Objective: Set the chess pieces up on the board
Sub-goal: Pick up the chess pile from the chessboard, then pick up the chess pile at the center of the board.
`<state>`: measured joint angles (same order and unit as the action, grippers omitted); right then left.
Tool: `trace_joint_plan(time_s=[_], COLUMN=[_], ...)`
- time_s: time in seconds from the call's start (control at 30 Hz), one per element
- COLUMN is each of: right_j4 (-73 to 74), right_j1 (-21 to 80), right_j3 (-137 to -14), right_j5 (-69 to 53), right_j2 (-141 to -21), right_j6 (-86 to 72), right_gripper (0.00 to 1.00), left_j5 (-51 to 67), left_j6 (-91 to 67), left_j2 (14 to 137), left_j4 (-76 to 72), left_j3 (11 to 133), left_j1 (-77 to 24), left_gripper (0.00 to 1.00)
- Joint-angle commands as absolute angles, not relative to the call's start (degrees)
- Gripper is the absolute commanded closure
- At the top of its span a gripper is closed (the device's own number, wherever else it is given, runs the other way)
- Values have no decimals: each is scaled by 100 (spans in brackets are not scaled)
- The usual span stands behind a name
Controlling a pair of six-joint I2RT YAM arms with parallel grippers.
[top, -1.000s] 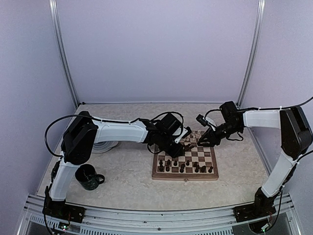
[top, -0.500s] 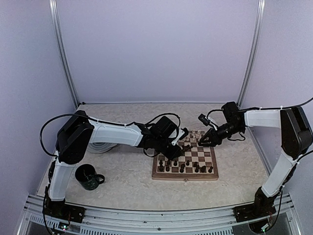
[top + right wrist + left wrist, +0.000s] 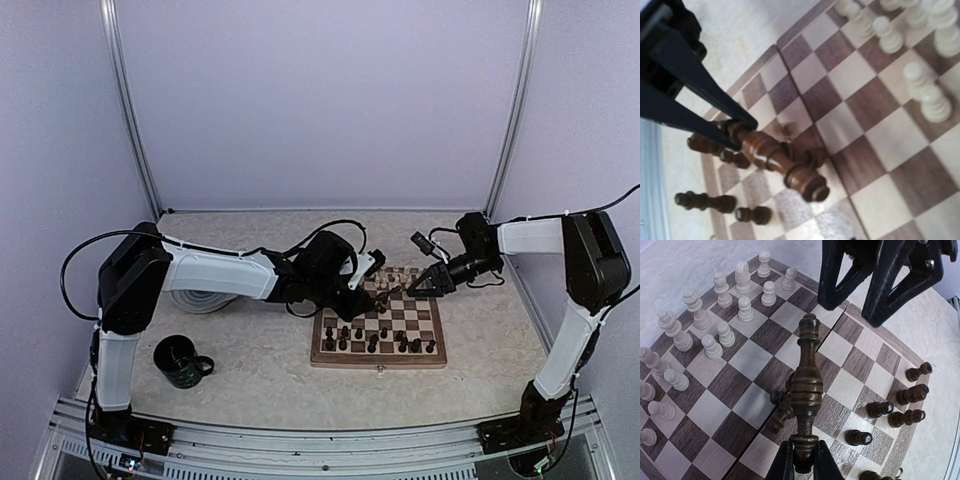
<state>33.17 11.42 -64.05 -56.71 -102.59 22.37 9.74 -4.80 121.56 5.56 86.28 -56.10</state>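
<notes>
The board [image 3: 378,357] lies right of centre. My left gripper [image 3: 802,460] is shut on the base of a tall dark chess piece [image 3: 806,385] and holds it tilted above the board's middle squares [image 3: 715,412]. It also shows in the right wrist view [image 3: 772,157]. A small dark piece [image 3: 781,415] lies toppled beneath it. My right gripper [image 3: 854,310] hangs open just beyond the held piece's top, touching nothing. Cream pieces [image 3: 720,335] stand in rows at the far side. Dark pieces [image 3: 900,405] stand at the near side. In the top view the grippers [image 3: 385,292] [image 3: 412,287] nearly meet.
A dark green mug [image 3: 182,362] stands at the near left. A round grey plate [image 3: 205,298] lies under the left arm. Metal frame posts rise at the table's back corners.
The left arm's elbow has swung left while its gripper stays over the board with the dark piece. The right gripper has turned slightly.
</notes>
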Motion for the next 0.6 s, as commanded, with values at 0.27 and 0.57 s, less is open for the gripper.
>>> trace_joint_plan(time_s=[0.27, 0.57], right_j4=[3642, 3722], right_j1=[1090, 1090], right_j3=[-6760, -6812], right_j5=[-6659, -7066], right_j2=[-10738, -10864], right_j6=[2125, 2159], right_gripper=[59, 63], left_j5=[1258, 1286], left_j6=[-369, -343], left_j2=[11960, 11981], left_j4=[260, 260], left_j3=[8694, 8747], left_j1=[-5684, -5733], left_gripper=[100, 100])
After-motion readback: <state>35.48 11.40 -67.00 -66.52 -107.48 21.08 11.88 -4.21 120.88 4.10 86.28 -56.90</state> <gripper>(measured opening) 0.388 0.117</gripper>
